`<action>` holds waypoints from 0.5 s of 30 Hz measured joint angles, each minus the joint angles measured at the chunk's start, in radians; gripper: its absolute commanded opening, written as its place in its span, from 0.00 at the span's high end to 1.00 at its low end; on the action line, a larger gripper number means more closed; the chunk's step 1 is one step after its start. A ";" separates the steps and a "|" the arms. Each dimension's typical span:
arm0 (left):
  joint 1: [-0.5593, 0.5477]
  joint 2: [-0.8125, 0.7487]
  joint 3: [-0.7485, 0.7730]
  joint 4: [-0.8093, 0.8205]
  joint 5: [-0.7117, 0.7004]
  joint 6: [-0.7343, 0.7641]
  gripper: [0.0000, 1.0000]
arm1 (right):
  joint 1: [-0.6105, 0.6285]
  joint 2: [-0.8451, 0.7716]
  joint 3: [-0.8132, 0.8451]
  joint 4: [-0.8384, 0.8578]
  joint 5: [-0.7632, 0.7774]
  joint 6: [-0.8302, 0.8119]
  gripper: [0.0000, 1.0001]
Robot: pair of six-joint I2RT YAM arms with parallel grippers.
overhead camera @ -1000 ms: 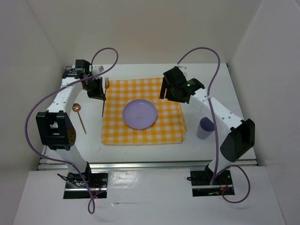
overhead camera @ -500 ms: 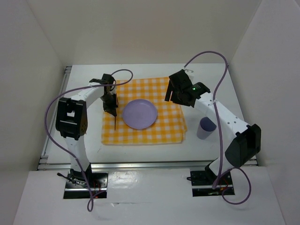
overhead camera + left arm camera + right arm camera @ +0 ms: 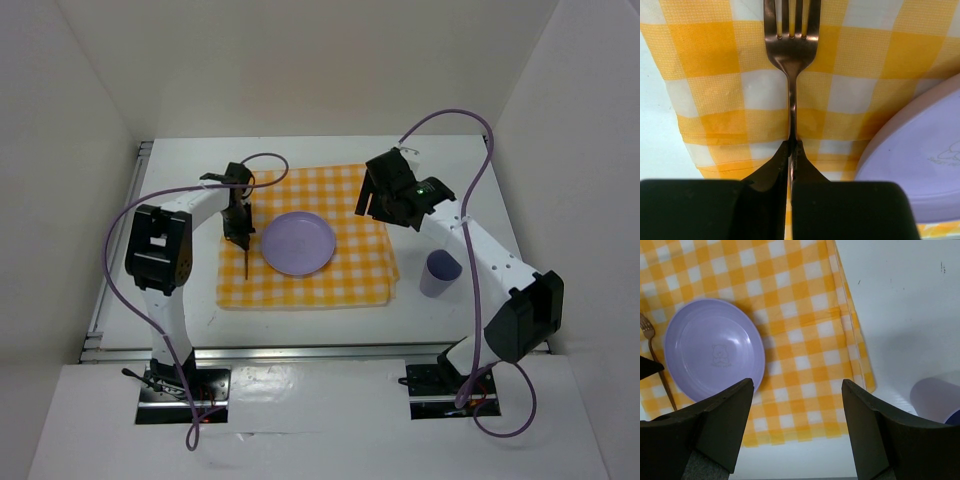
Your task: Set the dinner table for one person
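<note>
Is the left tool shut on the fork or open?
Shut. The left tool pinches the fork by its handle, over the checked cloth.

Left wrist: fork [image 3: 791, 55] tine tips cut by top edge, handle's lower part hidden between left claw [image 3: 791, 146] fingers; plate [image 3: 920, 160] cut off at right. Right wrist: cup [image 3: 936, 396] clipped by right edge, partly behind right claw [image 3: 797, 385] finger. Plate's embossed figure looks like a small teddy bear.
</note>
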 measured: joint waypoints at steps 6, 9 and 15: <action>-0.003 0.001 -0.002 0.005 -0.021 0.007 1.00 | 0.000 -0.002 0.000 0.000 0.000 0.000 0.21; -0.004 0.004 -0.002 0.004 -0.022 0.018 0.95 | 0.000 -0.002 0.000 0.000 0.000 0.000 0.21; -0.004 0.034 0.038 -0.037 -0.019 0.034 0.70 | 0.000 -0.002 0.000 0.000 0.000 0.000 0.21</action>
